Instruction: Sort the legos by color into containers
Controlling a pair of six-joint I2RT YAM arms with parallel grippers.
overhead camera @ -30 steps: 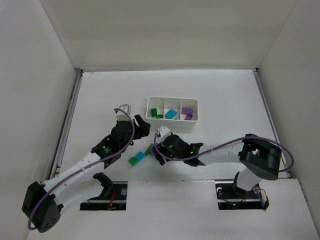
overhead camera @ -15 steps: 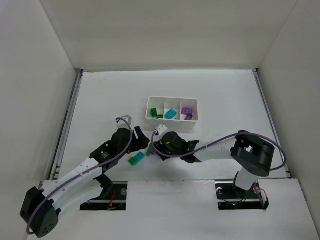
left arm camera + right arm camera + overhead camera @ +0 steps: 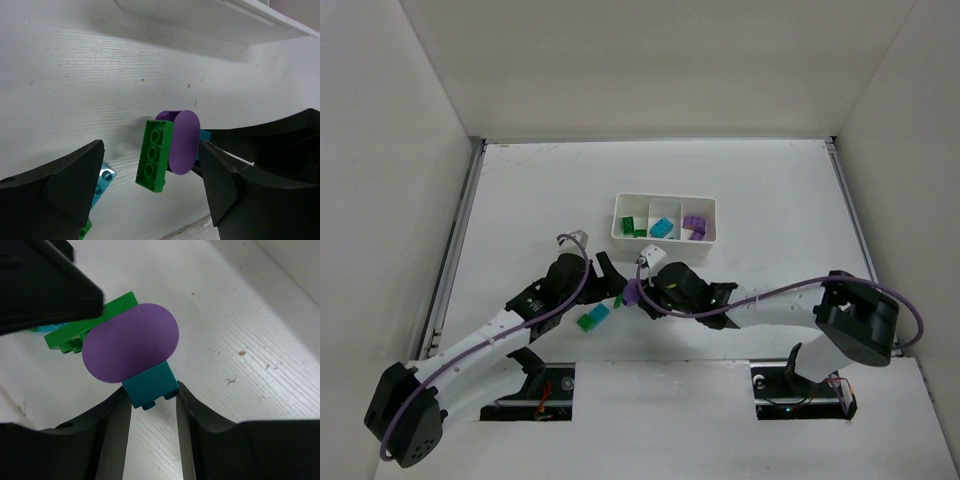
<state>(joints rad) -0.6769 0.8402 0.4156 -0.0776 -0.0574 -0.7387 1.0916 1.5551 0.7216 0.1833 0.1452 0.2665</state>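
A small stack of legos hangs between both grippers: a green brick (image 3: 155,156), a purple oval piece (image 3: 183,142) and a teal brick (image 3: 150,384). My right gripper (image 3: 151,399) is shut on the teal brick, with the purple piece (image 3: 131,342) and green brick (image 3: 92,322) sticking out past its tips. The left gripper (image 3: 150,175) is open, its fingers either side of the stack without touching it. From above, the stack (image 3: 627,294) sits just in front of the white tray (image 3: 666,199). Its containers hold green (image 3: 633,227), teal (image 3: 662,228) and purple (image 3: 694,226) legos.
A cyan brick (image 3: 596,314) and a green one (image 3: 586,323) lie together on the table, left of the stack and under the left gripper. The cyan brick (image 3: 102,180) shows beside the left finger. White walls close the table on three sides.
The right gripper has closed on the teal brick of the stack. The left arm has come down beside it and its jaws have opened wider.
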